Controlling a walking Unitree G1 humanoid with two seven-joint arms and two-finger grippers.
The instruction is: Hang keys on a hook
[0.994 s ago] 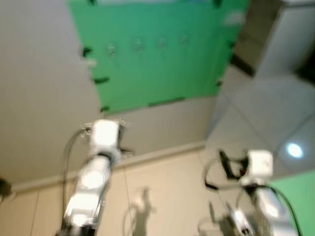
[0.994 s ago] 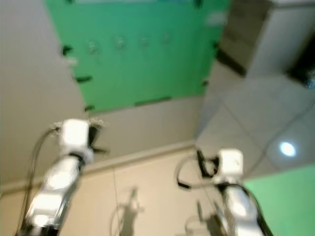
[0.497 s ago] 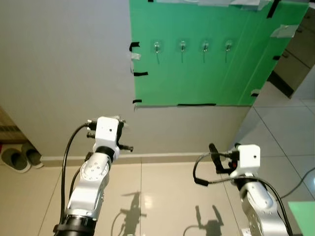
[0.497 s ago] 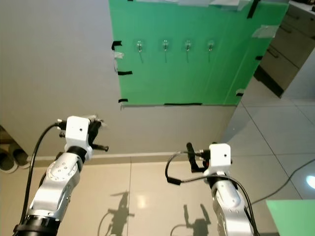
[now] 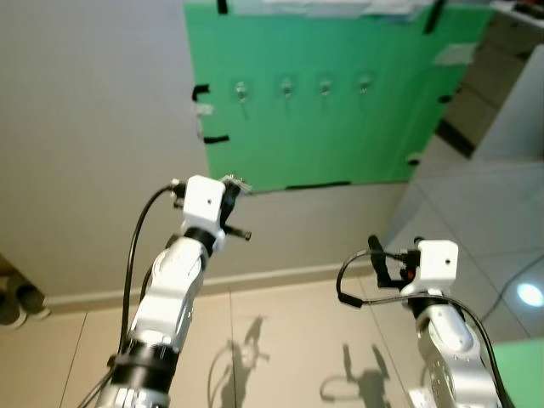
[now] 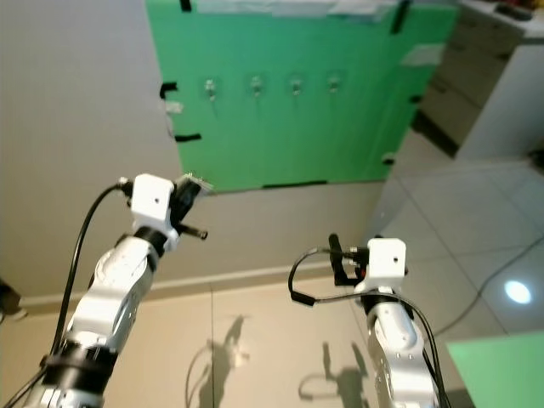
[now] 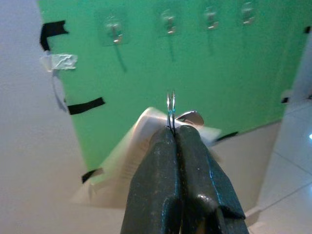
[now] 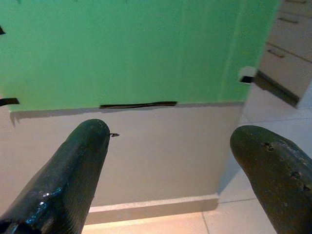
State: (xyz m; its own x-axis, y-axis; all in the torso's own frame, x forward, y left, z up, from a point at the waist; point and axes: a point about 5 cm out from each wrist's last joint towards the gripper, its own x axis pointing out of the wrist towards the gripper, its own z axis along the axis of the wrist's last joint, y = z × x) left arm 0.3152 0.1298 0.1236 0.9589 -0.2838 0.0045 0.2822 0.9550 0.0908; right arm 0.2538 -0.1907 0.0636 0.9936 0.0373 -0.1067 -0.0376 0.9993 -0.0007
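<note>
Keys carried toward the hooks, not yet hung.

Left gripper (image 7: 174, 131), raised short of the wall, has its jaws clamped on the thin metal key ring (image 7: 170, 109), which stands edge-on and upright above the fingertips, its long axis vertical; a pale blurred tag sits behind it. Four small metal hooks (image 5: 302, 87) run along the green taped board (image 5: 340, 127) ahead and higher. Next, I judge, lift and thread the ring over one. Right gripper (image 8: 170, 180) idles, jaws wide apart.

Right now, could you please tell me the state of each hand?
Left hand: closed, pinching the key ring.
Right hand: open, holding nothing.
</note>
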